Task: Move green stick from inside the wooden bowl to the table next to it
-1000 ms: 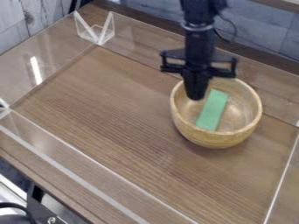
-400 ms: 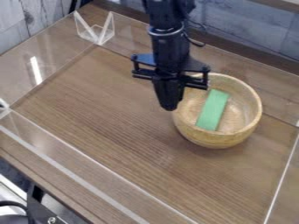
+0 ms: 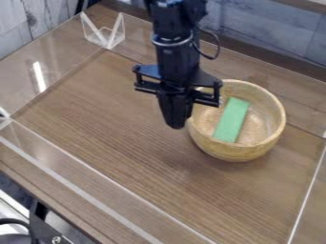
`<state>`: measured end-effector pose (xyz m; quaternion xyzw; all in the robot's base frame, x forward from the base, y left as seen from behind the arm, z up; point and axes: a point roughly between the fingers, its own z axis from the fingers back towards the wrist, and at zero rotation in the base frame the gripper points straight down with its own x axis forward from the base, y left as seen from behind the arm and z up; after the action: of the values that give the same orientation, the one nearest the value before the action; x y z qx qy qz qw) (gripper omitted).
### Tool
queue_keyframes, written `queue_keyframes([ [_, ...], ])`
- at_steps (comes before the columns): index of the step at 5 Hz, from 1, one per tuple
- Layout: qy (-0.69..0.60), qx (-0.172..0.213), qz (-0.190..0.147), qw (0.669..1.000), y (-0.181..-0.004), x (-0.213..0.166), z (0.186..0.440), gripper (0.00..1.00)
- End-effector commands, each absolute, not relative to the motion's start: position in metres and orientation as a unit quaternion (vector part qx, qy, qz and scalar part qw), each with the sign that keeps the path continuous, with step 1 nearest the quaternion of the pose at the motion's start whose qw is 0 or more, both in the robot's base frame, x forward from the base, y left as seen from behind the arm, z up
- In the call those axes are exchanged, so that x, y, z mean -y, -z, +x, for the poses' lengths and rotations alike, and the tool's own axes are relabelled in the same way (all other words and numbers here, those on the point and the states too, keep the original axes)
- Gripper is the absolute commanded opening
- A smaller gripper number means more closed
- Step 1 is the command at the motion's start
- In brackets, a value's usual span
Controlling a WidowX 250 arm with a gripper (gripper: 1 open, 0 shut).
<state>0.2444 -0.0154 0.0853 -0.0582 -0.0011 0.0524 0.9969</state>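
Far left, clear edging (image 3: 64, 158), seen as pale lines running down towards the bottom of the view; in the lower left corner, black hardware (image 3: 18, 231), partly cut off by the frame; at upper left, a clear bracket (image 3: 105, 32), upright near the back, well apart from the bowl; across the middle, the table (image 3: 90, 107), brown wood grain with dark streaks, bare surface to the left of the gripper and in front of it.

At centre, the gripper (image 3: 174, 123), black, pointing down, shut, with nothing visible in its grip; above it, the black arm (image 3: 173, 52), with a thin dark cable (image 3: 218, 43) curving out on its right; tips just left of the bowl, over the table in this view; exact height above the wood not possible to tell.

Right of centre, the bowl (image 3: 242, 155), round, light tan, thick-rimmed, upright on the table; left rim between gripper tips and stick in this view; part of the back left rim hidden behind the gripper; contact there not possible to tell.

Inside the bowl, the stick (image 3: 232, 121), bright green, flat, rectangular, slanting with its far end rightward; to the right of the gripper and apart from it.
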Motion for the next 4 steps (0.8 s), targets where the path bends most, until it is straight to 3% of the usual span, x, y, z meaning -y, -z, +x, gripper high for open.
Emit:
queue_keyframes([
  [1,-0.036,0.017,-0.053,0.998,-0.098,0.008,0.237,0.0],
  [3,-0.001,0.008,-0.048,0.999,-0.101,-0.002,0.217,0.0],
  [4,0.006,0.006,-0.047,0.999,-0.084,-0.014,0.212,0.0],
])
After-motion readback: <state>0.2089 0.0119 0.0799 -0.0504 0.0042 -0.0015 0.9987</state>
